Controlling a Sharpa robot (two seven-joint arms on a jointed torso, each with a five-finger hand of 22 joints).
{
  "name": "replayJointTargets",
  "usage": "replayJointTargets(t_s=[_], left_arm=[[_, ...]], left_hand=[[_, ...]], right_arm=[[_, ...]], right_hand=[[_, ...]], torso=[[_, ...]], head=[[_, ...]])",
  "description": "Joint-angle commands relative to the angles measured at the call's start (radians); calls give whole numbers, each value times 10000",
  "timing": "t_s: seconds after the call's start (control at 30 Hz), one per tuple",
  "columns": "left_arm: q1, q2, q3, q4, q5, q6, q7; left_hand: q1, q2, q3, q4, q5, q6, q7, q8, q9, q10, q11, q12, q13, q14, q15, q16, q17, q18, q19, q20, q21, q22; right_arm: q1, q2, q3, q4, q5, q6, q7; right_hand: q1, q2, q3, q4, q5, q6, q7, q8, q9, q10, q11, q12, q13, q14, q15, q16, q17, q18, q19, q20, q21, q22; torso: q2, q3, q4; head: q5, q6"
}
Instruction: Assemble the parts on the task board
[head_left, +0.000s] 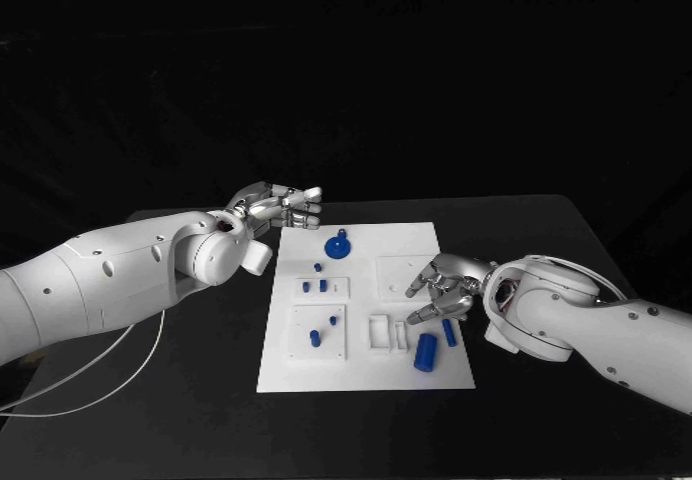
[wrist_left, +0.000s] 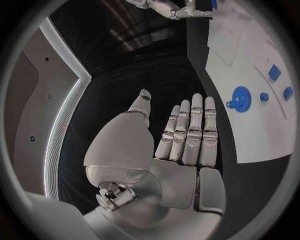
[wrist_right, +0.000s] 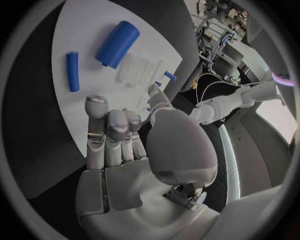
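While parts lie loose on the board (head_left: 418, 240) mid-worktop, gear (head_left: 338, 246) far, cylinder (head_left: 426, 352) and rod (head_left: 449, 333) near, hangs left hand (head_left: 278, 207) flat and empty off the far-left corner, poises right hand (head_left: 443, 288), fingers curled on nothing, above that pair, likely to pick.

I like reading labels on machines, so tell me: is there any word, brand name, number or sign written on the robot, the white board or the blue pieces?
None can be read: the task board, the blue parts, the left hand and the right hand all look plain and unmarked.
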Motion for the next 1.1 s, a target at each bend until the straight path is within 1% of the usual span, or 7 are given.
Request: replayJointTargets(t_s=[0.03, 0.13, 0.37, 0.43, 0.7, 0.8, 1.1], left_arm=[[9, 20, 6, 6, -20, 176, 34], [8, 20, 6, 6, -20, 187, 35], [6, 21, 4, -13, -20, 203, 39], [5, 31, 2, -42, -20, 212, 42], [1, 42, -25, -125, -20, 239, 50], [-1, 49, -49, -154, -20, 259, 55], [-4, 50, -120, -202, -20, 304, 56]], left_hand=[[-10, -121, -8, 65, -11, -79, 7, -31, 1, -53, -6, -33, 8, -46, -5, -31, -12, -21, -6, 29, -40, -16], [13, -119, 2, 90, -11, -94, 7, -23, 1, -58, -6, -33, 8, -51, -5, -28, -13, -18, -4, 32, -45, -15], [13, -119, 2, 90, -11, -94, 7, -23, 1, -58, -6, -33, 8, -51, -5, -28, -13, -18, -4, 32, -45, -15], [13, -119, 2, 90, -11, -94, 7, -23, 1, -58, -6, -33, 8, -51, -5, -28, -13, -18, -4, 32, -45, -15], [13, -117, 1, 89, -11, -94, 7, -22, 1, -58, -6, -33, 8, -51, -5, -28, -13, -18, -4, 32, -45, -15], [5, -84, -19, 69, -11, -92, 5, -17, 2, -56, -8, -33, 8, -52, -6, -28, -13, -17, -2, 32, -48, -15], [-15, -51, -43, 37, -11, -92, 6, -17, 2, -57, -7, -34, 8, -54, -4, -29, -13, -18, 0, 33, -50, -14]], right_arm=[[-6, -163, 7, 152, -1282, 330, 1886], [-11, -314, 9, 241, -1623, 129, 2447], [-65, -656, -33, 462, -2449, -431, 3195], [-76, -781, -143, 546, -2820, -509, 3290], [-86, -1042, -578, 868, -4144, -440, 3041], [-87, -1110, -779, 981, -4690, -274, 2824], [-90, -1075, -1199, 1033, -5718, -70, 2406]], right_hand=[[1, 13, 625, -666, 24, 223, -67, 29, 12, 8, -63, 5, 19, 0, -77, -48, -36, -223, 408, -106, -12, 62], [-208, 28, 1274, -1349, 148, 363, -177, 32, 11, 27, -165, -12, 34, 3, -136, -82, -56, -297, 414, -155, 8, 184], [-231, 19, 1736, -1912, 331, 499, -404, 36, 14, 14, -326, -118, -13, -30, -222, -180, -137, -424, 410, -247, -143, 320], [-193, -9, 1797, -2003, 296, 466, -522, 37, 15, -29, -374, -182, -50, -82, -245, -261, -197, -454, 378, -267, -296, 307], [-93, -212, 1858, -2154, 106, 39, -906, 44, 17, -329, -484, -562, -303, -308, -275, -581, -460, -544, 269, -303, -1084, 164], [-28, -484, 2270, -1971, -193, -99, -961, 47, 19, -448, -501, -645, -400, -387, -304, -662, -547, -567, 255, -338, -1404, 134], [25, -863, 2869, -1749, -616, -220, -1045, 45, 20, -576, -499, -698, -565, -480, -261, -739, -701, -585, 272, -299, -1915, 195]], torso=[[-4, 6, -30], [-13, 18, -33], [-33, 38, -57], [-39, 24, -51], [-58, 41, -96], [-72, 38, -103], [-71, 42, -99]], head=[[-34, 29], [-57, 46], [-58, 60], [-85, 48], [-80, 32], [-77, 15], [-75, 29]])
